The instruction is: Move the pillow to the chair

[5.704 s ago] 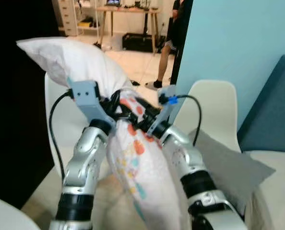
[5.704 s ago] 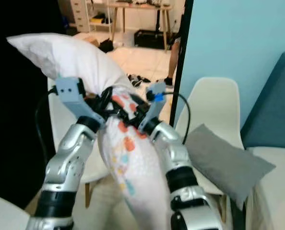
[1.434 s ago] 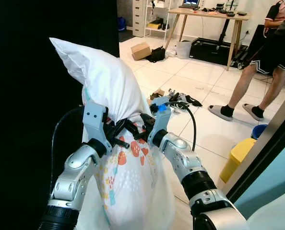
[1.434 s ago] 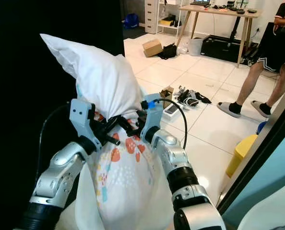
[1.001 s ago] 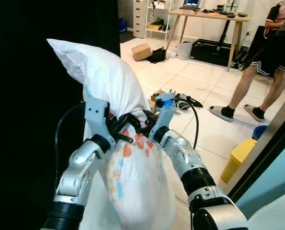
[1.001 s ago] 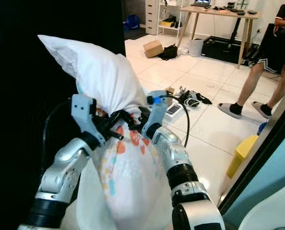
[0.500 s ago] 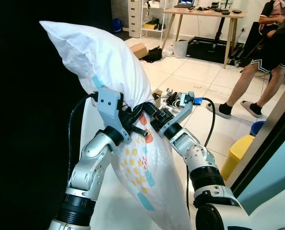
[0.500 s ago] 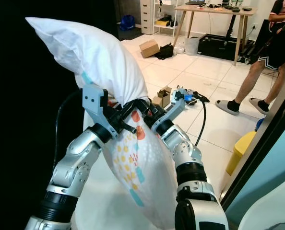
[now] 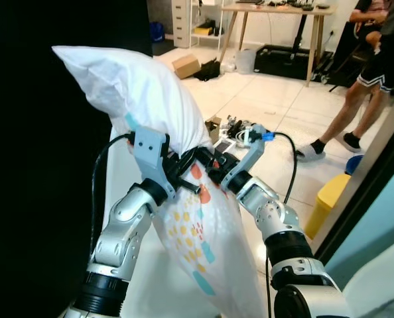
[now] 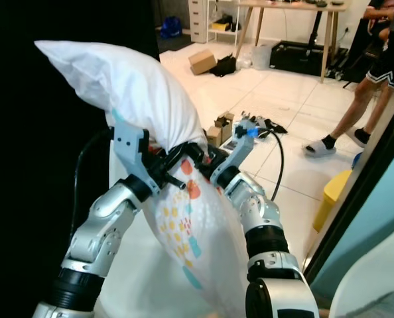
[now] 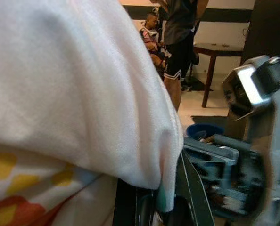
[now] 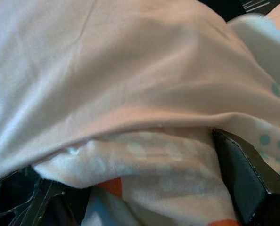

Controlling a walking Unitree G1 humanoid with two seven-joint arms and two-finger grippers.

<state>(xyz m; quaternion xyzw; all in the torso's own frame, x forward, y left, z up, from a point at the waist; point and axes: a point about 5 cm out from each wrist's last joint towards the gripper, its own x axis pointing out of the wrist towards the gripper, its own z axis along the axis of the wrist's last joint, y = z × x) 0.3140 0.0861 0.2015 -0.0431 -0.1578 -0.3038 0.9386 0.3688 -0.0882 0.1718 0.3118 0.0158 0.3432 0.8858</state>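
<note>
One pillow point(image 9: 150, 106), white with coloured spots, is held up in the air in front of the robot, pinched at its middle. Left claw point(image 9: 181, 177) and right claw point(image 9: 212, 167) are both clamped on it. A person point(image 9: 366, 73) stands on the tiled floor point(image 9: 276, 106) beyond.

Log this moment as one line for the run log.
phase: carrying | left hand: shut on pillow | right hand: shut on pillow | pillow: held up, pinched mid-body | person: standing ahead-right
</note>
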